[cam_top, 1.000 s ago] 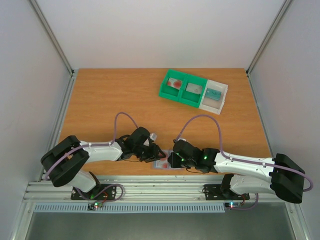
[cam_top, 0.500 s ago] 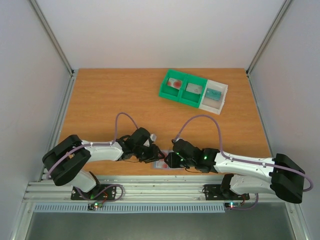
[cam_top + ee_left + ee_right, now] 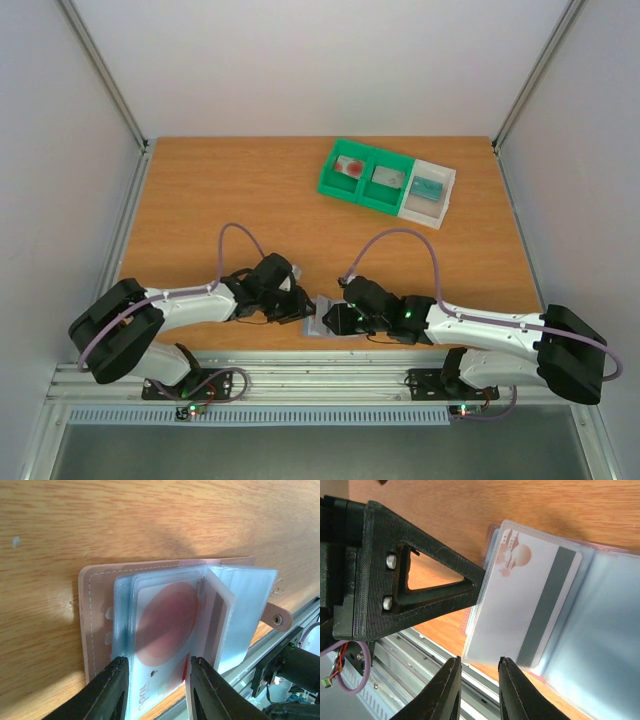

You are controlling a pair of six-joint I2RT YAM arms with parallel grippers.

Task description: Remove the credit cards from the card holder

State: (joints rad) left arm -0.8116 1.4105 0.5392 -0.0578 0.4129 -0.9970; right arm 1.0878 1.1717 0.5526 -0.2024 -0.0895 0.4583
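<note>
- Wooden table (image 3: 220, 200) fills the middle of the overhead view, with white walls around it. A green and white tray (image 3: 355, 200) sits upper right of centre, and what look like cards lie in its compartments.
- At the bottom centre of that view, near the table's front edge, the card holder (image 3: 319, 327) lies open between the two arms. Its pale pink cover is underneath and its clear sleeves are fanned up.
- Left gripper (image 3: 159, 662) shows its fingers spread at the bottom of the left wrist view, with a sleeve page beneath them. In the right wrist view one of its black fingers touches a sleeve's left edge. I judge it is steadying the holder rather than gripping anything.
- A card with a red round blotch (image 3: 167, 625) sits inside a sleeve at the centre of the left wrist view.
- Right gripper (image 3: 481, 662) has its fingers slightly parted at the bottom of its own view, with nothing between them. A sleeve's lower corner ends right at their tips.
- That sleeve holds a card with a grey stripe (image 3: 535, 595), centre right, and it looks fully tucked in.
- The step in hand, as I read it, is turning a sleeve page over to the left.
- Next, the right fingers need to close on the card itself, not the slippery plastic. They then pull along the sleeve's opening while the left arm pins the holder down. I cannot tell which side the sleeve opens on.
</note>
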